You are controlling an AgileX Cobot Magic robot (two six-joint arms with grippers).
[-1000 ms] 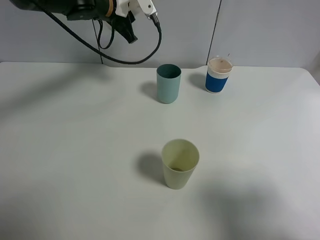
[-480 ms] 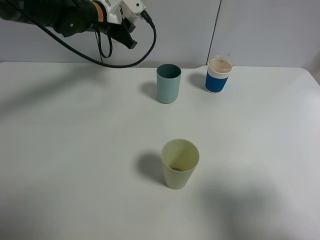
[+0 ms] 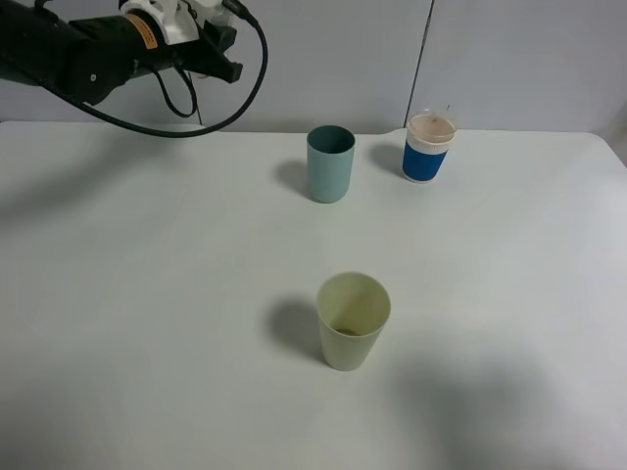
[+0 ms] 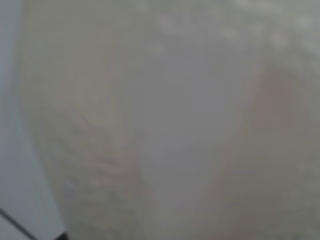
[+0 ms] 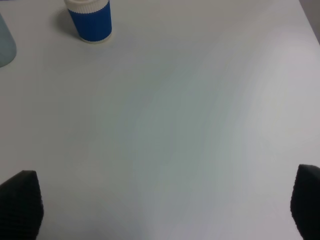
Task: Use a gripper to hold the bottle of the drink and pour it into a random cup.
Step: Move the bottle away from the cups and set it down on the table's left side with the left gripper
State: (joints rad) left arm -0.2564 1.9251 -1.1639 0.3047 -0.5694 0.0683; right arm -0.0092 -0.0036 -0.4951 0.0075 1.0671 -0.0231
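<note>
A pale grey panelled wall backs a broad white table (image 3: 147, 294) that fills most of the high view. The teal cup (image 3: 330, 164) stands upright at upper centre, with a blue-and-white cup (image 3: 428, 147) just to its right near the far edge. A yellow-green cup (image 3: 353, 320) stands alone at lower centre, well apart from both.

The left arm sits in the upper left corner of the high view, high above the table's far edge. Its gripper (image 3: 217, 54) points right toward the wall, and I cannot tell how its jaws stand; the left wrist picture is a blur of pale tan and grey. No bottle can be made out in any view. It may be what blurs that wrist picture, but that is a guess.

In the right wrist view the right gripper (image 5: 165, 205) shows two dark fingertips (image 5: 20, 202) at the lower corners, spread wide apart over bare table.

Judging by the layout, the step in hand is drawing the left arm back after the pour. The next move would call for bringing the left arm down and left, away from the teal cup.

Room is generous: the left half of the table is open. The tight spot is the blue-and-white cup beside the teal cup, close to the far edge.
</note>
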